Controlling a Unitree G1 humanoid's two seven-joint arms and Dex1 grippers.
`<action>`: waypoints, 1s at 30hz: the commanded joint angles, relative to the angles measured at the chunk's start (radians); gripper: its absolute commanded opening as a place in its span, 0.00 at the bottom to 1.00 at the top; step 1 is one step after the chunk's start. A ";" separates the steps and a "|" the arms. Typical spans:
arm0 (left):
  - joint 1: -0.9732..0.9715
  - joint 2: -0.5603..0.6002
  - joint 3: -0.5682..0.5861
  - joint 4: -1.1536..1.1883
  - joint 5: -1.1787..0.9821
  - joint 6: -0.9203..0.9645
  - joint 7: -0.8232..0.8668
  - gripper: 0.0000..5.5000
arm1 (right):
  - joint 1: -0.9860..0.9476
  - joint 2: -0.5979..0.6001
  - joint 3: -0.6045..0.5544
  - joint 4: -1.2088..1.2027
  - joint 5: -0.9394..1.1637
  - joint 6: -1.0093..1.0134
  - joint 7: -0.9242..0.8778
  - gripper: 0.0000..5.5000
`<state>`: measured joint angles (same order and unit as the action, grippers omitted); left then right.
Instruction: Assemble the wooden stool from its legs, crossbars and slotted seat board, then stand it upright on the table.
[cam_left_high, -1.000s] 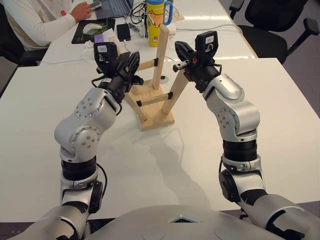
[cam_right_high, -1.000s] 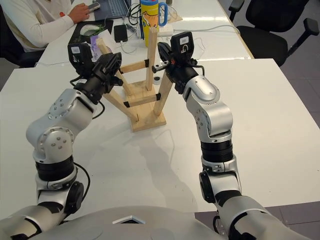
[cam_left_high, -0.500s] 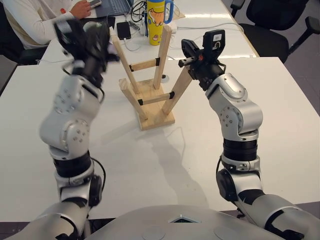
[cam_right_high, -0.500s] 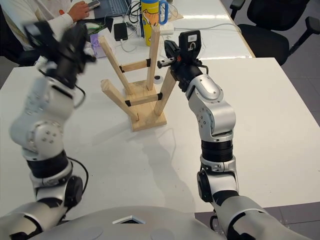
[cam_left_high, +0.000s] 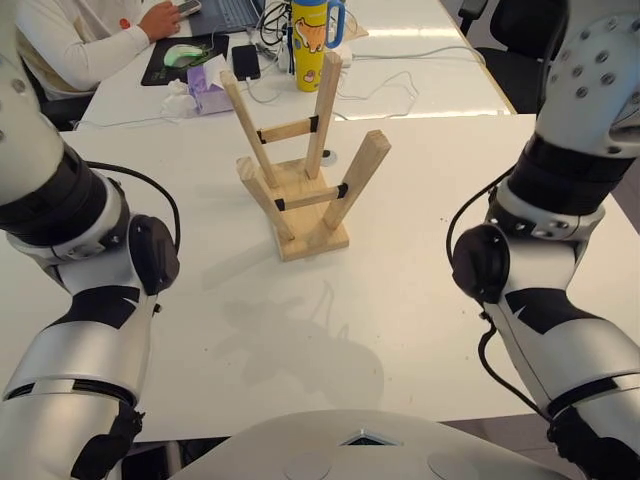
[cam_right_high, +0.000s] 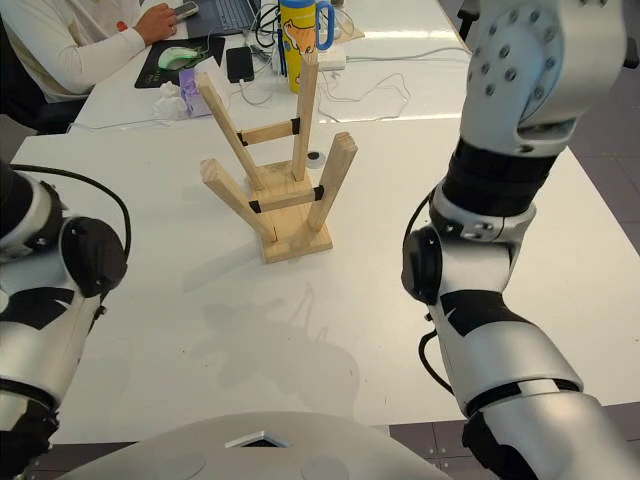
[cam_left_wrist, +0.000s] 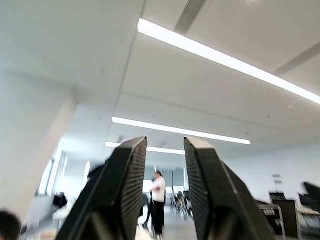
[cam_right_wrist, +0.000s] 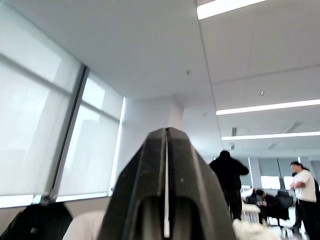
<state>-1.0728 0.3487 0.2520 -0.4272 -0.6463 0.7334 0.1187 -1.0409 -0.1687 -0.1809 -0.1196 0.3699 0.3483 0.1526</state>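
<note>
Stool (cam_left_high: 300, 190) sits inverted mid-table (cam_left_high: 450, 250): flat pale-wood seat board (cam_left_high: 315, 240) down on the smooth white top, 4 square-section legs (cam_left_high: 358, 175) splayed upward, thin crossbars (cam_left_high: 288, 130) w/ black ends btwn them. L gripper (cam_left_wrist: 165, 142) aims at ceiling, flat black fingers parted w/ clear gap, holding nothing. R gripper (cam_right_wrist: 166, 131) also aims up, fingers pressed together to a hairline seam, empty.

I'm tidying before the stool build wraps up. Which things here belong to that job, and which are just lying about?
Job:
- wooden stool, upside down on its seat board
- legs and crossbars, already fitted

Lying about, on the desk behind:
- yellow tumbler
- phone
- purple tissue box
- mouse pad
</note>
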 joint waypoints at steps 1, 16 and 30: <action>0.632 -0.068 -0.340 0.110 0.094 0.138 -0.013 0.25 | 0.546 -0.049 0.284 -0.044 -0.066 0.241 0.060 0.00; 0.894 -0.090 -0.429 0.213 0.312 -0.198 -0.065 0.25 | 0.710 -0.109 0.383 -0.051 -0.126 0.359 0.072 0.00; 0.800 -0.135 -0.240 0.196 0.382 -0.299 -0.053 0.25 | 0.547 0.100 0.029 -0.075 0.033 0.092 -0.063 0.00</action>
<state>-0.3185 0.2223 0.0040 -0.2918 -0.2899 0.4012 0.0575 -0.4572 -0.0588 -0.1124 -0.2343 0.4265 0.4747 0.1262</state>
